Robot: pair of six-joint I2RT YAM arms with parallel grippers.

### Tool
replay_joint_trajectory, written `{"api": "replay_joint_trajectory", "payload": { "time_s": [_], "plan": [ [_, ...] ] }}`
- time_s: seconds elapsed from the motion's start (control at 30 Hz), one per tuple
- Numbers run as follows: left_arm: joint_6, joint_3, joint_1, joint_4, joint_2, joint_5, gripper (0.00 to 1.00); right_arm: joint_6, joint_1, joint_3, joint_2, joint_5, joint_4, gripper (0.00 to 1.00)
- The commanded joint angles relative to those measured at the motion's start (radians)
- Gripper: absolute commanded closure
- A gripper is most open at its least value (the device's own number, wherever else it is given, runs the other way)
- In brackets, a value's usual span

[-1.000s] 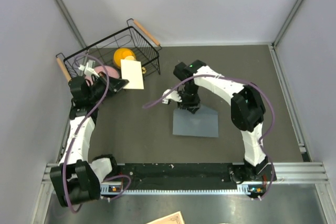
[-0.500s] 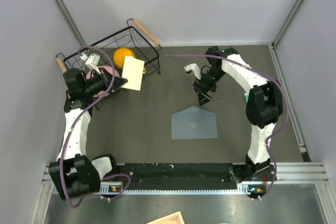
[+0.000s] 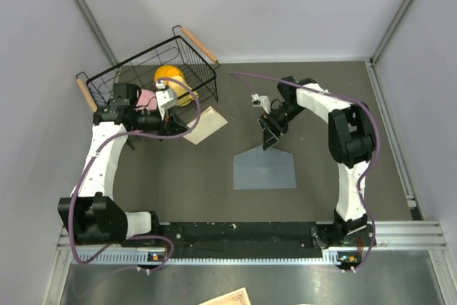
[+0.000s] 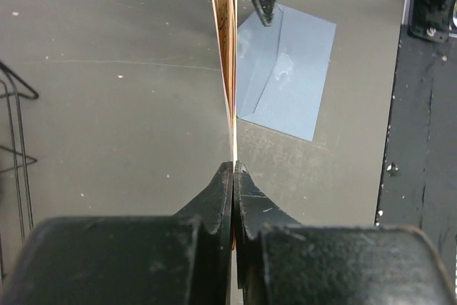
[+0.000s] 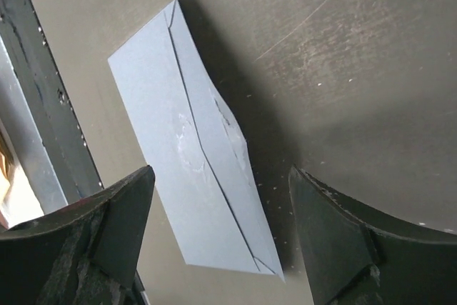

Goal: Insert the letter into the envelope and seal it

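Left gripper [image 4: 233, 176] is clamped tight on one edge of the letter [image 4: 227, 48]. The wrist view shows the cream card edge-on, at about 10 o'clock from the envelope [image 3: 264, 171]. The blue-grey envelope lies flat near the middle of the surface [image 3: 178, 183], its pointed flap toward 12 o'clock. Right gripper [image 3: 270, 136] hangs at the envelope's 12 o'clock, close to the flap tip, jaws spread wide and empty. A wire basket [image 3: 193, 51] sits toward the surface's 10 o'clock corner.
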Motion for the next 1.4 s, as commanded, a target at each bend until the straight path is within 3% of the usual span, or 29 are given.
{"api": "replay_joint_trajectory", "payload": {
  "time_s": [0.0, 0.2, 0.37, 0.47, 0.5, 0.53, 0.93, 1.13, 1.37],
  "plan": [
    [0.261, -0.003, -0.049, -0.134, -0.027, 0.035, 1.00, 0.037, 0.002, -0.034, 0.028, -0.021, 0.098, 0.26],
    [0.355, -0.029, -0.176, -0.153, -0.028, -0.011, 1.00, 0.041, 0.022, -0.075, 0.044, -0.023, 0.127, 0.40],
    [0.393, -0.040, -0.289, -0.150, -0.001, -0.049, 1.00, 0.050, 0.049, -0.101, 0.055, -0.019, 0.147, 0.42],
    [0.400, -0.034, -0.338, -0.148, 0.027, -0.077, 1.00, 0.080, 0.051, -0.094, 0.084, -0.025, 0.164, 0.66],
    [0.400, -0.025, -0.352, -0.148, 0.041, -0.089, 1.00, 0.088, 0.051, -0.088, 0.090, -0.030, 0.162, 0.95],
    [0.401, -0.020, -0.381, -0.148, 0.047, -0.103, 1.00, 0.096, 0.049, -0.084, 0.084, -0.031, 0.161, 1.00],
    [0.378, 0.067, -0.604, -0.122, 0.182, -0.397, 1.00, 0.151, 0.143, -0.121, -0.121, -0.086, 0.153, 1.00],
    [0.297, 0.080, -0.659, -0.019, 0.197, -0.517, 1.00, 0.226, 0.172, -0.124, -0.176, -0.128, 0.156, 1.00],
    [0.222, -0.009, -0.708, 0.158, 0.116, -0.621, 1.00, 0.297, 0.183, -0.120, -0.175, -0.160, 0.164, 1.00]
  ]
}}
